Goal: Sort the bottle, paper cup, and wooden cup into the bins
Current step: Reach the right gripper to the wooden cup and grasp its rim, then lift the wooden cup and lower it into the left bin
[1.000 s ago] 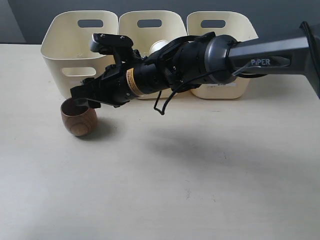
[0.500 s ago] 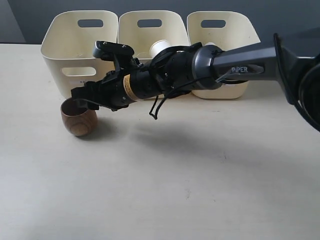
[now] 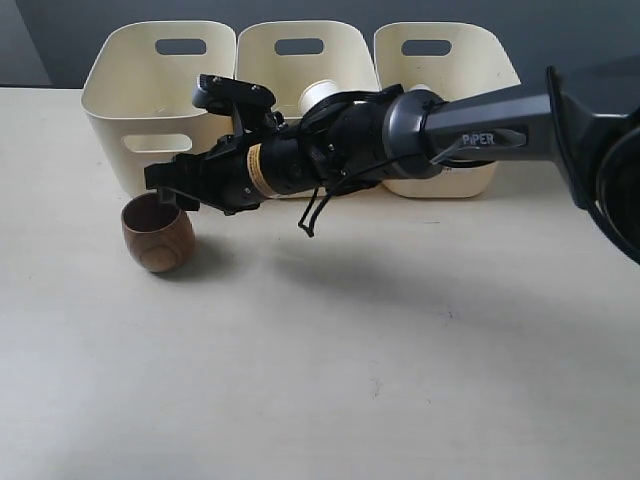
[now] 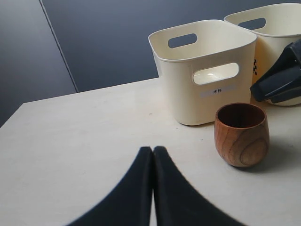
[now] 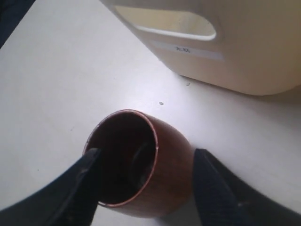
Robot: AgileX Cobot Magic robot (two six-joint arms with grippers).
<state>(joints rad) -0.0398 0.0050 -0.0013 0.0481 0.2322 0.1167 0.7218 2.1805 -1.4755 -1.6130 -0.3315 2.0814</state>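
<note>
Since the frame one second earlier, the right arm has drawn back slightly and its right gripper has come down a little, with one finger at the mouth of the wooden cup; the cup has not shifted. The cup stands upright on the counter at the left of the exterior frame, just in front of the leftmost bin.

In the right wrist view the jaws are wide: one finger lies over the cup's near rim, the other outside the belly, so the wall of the wooden cup sits between them. Risk, as a judgement: the rounded belly gives a poor seat, so closing off-centre could tip or roll the cup; a lift could also catch the bin's front wall, which is near. The left gripper is closed, empty, and well apart. A paper cup shows in the middle bin.
</note>
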